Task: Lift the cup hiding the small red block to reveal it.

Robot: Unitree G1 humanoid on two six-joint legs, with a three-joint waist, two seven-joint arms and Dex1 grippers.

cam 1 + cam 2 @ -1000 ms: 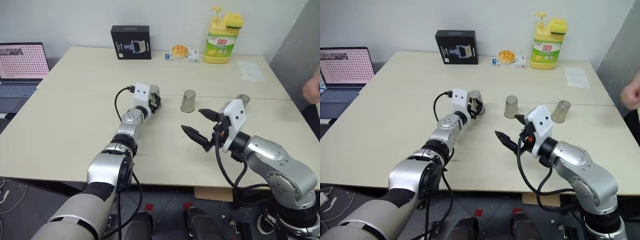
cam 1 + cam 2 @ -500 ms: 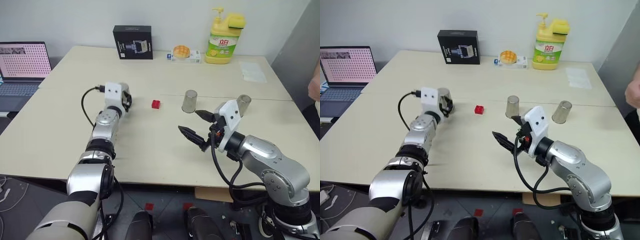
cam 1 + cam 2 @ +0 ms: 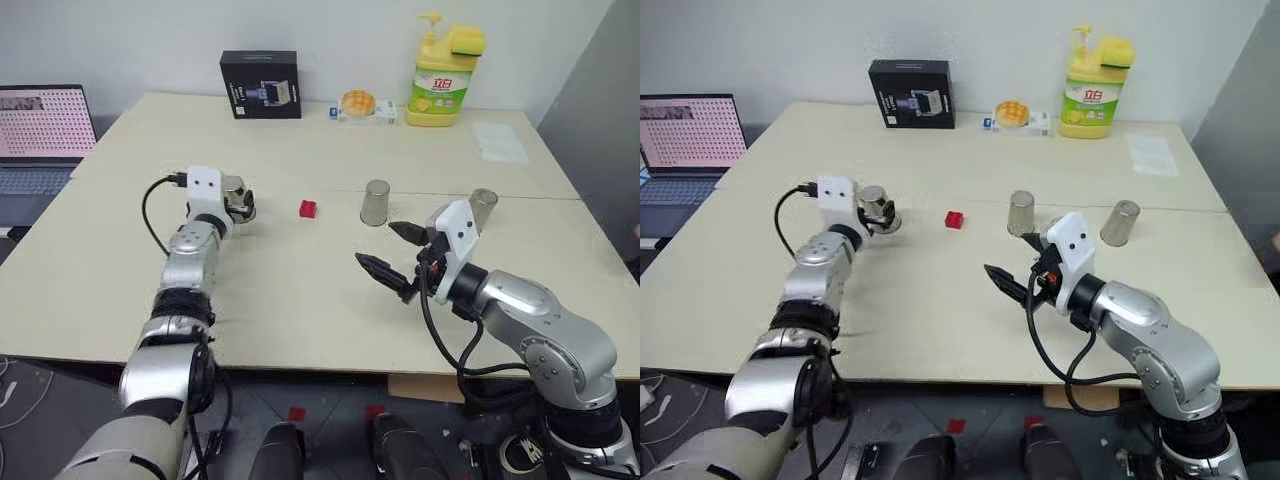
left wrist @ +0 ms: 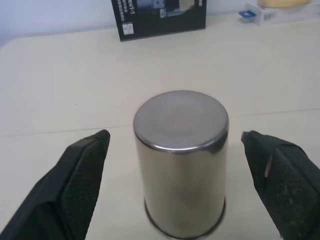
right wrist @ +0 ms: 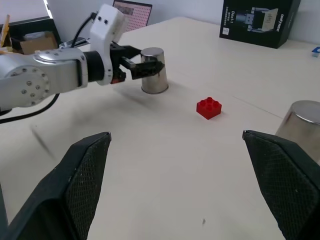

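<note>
The small red block (image 3: 308,208) lies uncovered on the table, left of centre. Further left, the cup (image 3: 236,197) stands upside down on the table. My left gripper (image 3: 240,203) is open around the cup, and the left wrist view shows a gap between the cup (image 4: 181,160) and each finger. Two more steel cups, one (image 3: 376,202) in the middle and one (image 3: 483,205) at the right, stand upside down. My right gripper (image 3: 380,245) hangs open and empty above the table, just in front of the middle cup.
Along the table's far edge are a black box (image 3: 260,84), a small packet with a bun (image 3: 362,105) and a yellow soap bottle (image 3: 440,75). A paper sheet (image 3: 503,142) lies at the back right. A laptop (image 3: 45,130) is at the far left.
My left gripper carried the cup leftward off the red block, set it on the table and opened. The right arm stayed put. A person's hand at the right edge has gone.
</note>
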